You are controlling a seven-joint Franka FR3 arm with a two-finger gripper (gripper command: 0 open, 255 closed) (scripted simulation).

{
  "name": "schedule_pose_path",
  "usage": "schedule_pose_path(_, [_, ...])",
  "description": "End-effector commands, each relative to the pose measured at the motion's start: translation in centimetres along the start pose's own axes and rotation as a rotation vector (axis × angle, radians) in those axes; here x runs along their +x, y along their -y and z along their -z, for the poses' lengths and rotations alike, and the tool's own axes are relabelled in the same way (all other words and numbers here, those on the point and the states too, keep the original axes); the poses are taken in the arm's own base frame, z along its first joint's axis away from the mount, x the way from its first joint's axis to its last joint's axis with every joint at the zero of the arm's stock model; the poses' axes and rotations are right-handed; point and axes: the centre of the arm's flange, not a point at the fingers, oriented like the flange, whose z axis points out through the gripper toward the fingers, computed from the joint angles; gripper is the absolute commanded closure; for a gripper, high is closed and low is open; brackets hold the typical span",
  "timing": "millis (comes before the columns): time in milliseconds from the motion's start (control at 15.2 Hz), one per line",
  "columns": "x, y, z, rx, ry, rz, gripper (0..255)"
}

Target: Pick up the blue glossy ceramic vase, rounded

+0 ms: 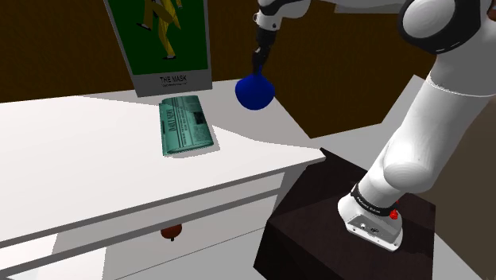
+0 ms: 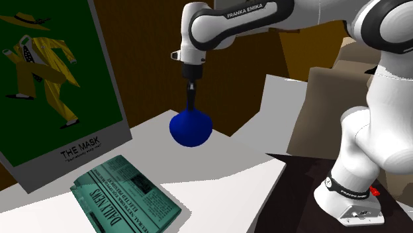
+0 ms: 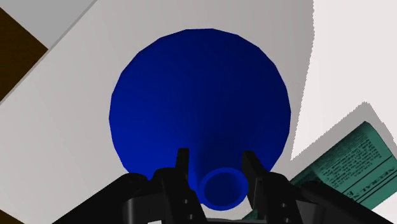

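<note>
Tool pinches the blue vase by its slim neck, apparently clear of the worktop. The smooth neck may slip, dropping the vase near the newspaper at seven o'clock.

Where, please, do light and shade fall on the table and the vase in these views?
Shoulder view: the white table is bright at the left and turns grey, along a straight edge, right of the newspaper. Second exterior view: hard-edged bright and grey patches on the tabletop; the blue vase shows no glare. Wrist view: the vase darkens toward its neck, between the tool's fingers.
</note>
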Motion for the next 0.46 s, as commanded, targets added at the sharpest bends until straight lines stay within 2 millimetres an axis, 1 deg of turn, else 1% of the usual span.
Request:
schedule_pose_path(0, [0.2,0.2,1.1,0.000,-0.001,0.000,255])
schedule_pose_path(264, [0.4,0.4,3.2,0.000,-0.001,0.000,255])
schedule_pose_path(396, [0.4,0.4,3.3,0.000,-0.001,0.000,255])
